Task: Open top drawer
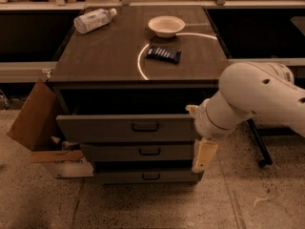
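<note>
A brown cardboard box (31, 120) with a flap tilted open leans at the 9 o'clock side of the desk (105, 56), a boxy cabinet with a dark, matte wood-grain top. On that top, at 10 o'clock, a clear plastic bottle (94, 20) lies on its side. The top drawer (105, 128), a wide flat grey front with a small black bar handle (145, 127) at its centre, stands pulled out from the body, with a dark gap above it. Two narrower grey drawers (149, 151) sit stepped below it. At 12 o'clock on the top rests a round, pale, shallow bowl (166, 26), and just at its 6 o'clock a dark rectangular packet (163, 54) lies flat. The cream, flat-sided hand (204, 155) hangs at 4 o'clock from the handle, beside the drawers' right edge, under a smooth, rounded white arm (257, 94). The hand is released.
</note>
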`<state>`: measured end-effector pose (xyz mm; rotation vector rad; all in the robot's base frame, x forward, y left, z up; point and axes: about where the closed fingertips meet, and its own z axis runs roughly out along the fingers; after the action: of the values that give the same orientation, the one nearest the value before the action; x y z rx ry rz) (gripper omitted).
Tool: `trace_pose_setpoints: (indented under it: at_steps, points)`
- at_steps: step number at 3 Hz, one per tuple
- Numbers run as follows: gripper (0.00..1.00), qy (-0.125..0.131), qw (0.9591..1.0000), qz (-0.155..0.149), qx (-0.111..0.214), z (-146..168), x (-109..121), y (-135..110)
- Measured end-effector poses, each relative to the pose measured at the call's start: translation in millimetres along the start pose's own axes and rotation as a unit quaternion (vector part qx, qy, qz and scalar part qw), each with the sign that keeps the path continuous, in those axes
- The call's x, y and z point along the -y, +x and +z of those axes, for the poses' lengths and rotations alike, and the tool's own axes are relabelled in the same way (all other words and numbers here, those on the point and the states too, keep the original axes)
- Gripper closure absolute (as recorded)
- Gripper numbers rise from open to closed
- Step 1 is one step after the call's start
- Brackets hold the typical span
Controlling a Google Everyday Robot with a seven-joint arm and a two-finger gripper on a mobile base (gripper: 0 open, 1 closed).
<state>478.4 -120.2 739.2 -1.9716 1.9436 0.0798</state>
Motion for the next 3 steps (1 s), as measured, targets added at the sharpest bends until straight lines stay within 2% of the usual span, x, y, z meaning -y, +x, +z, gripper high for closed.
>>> trace_pose_setpoints:
  at_steps: [1,2,3]
  points:
    - [0.00,0.033,0.9992,-0.021,0.006,11.0,27.0,-9.9]
    - [0.00,0.029,0.9990,-0.032,0.011,31.1,45.9,-15.5]
    - [0.00,0.000,0.9993,-0.030,0.022,60.5,58.0,-13.9]
